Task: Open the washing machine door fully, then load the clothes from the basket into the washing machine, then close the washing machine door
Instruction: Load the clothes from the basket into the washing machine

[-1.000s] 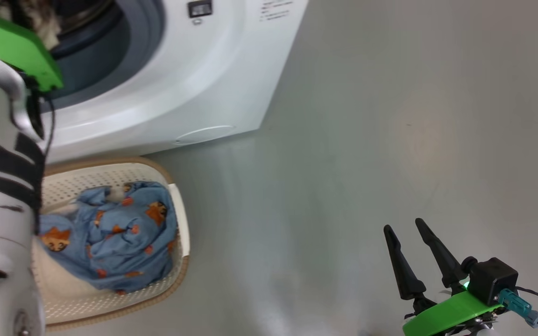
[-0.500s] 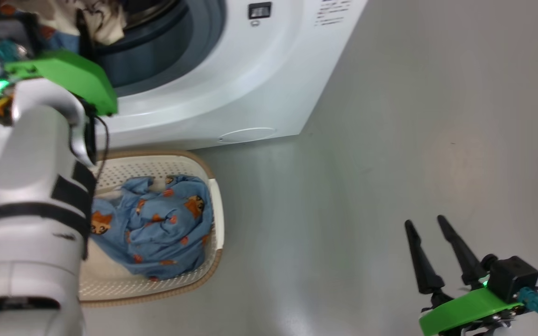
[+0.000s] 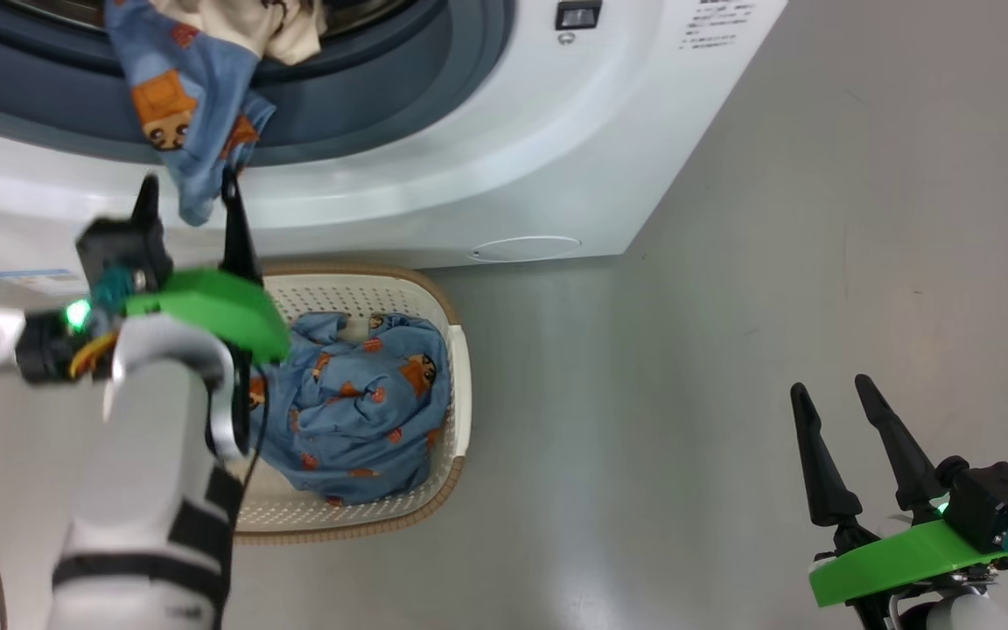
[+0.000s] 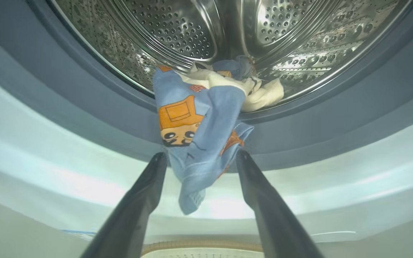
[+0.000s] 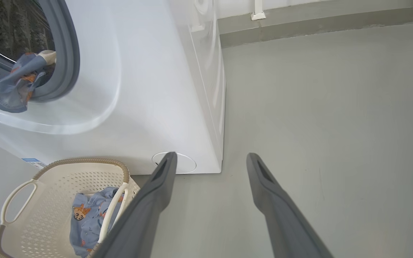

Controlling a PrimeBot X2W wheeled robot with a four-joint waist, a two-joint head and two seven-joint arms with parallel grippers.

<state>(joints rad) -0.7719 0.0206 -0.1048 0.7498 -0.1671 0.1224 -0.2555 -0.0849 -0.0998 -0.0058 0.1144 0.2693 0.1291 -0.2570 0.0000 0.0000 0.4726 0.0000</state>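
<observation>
The washing machine (image 3: 486, 157) stands with its mouth uncovered; the edge of its open door shows at the left edge of the head view. One piece of the clothes (image 3: 180, 105) lies half in the steel drum (image 4: 206, 32) and hangs over the grey gasket (image 4: 84, 107). The hanging cloth (image 4: 195, 143) drops between the fingers of my left gripper (image 3: 187, 197), which is open just below the opening. More clothes (image 3: 355, 411) lie in the basket (image 3: 456, 350) on the floor before the machine. My right gripper (image 3: 836, 398) is open over bare floor, far to the right.
Grey floor (image 3: 731, 306) stretches to the right of the machine and basket. A wall base with a small white fitting (image 5: 258, 14) runs behind the machine. My pale left forearm (image 3: 154, 490) covers the basket's left part.
The head camera has shifted. My left gripper has drawn back out of the drum to just below the opening, and the cloth now hangs over the gasket. The right gripper has moved a little.
</observation>
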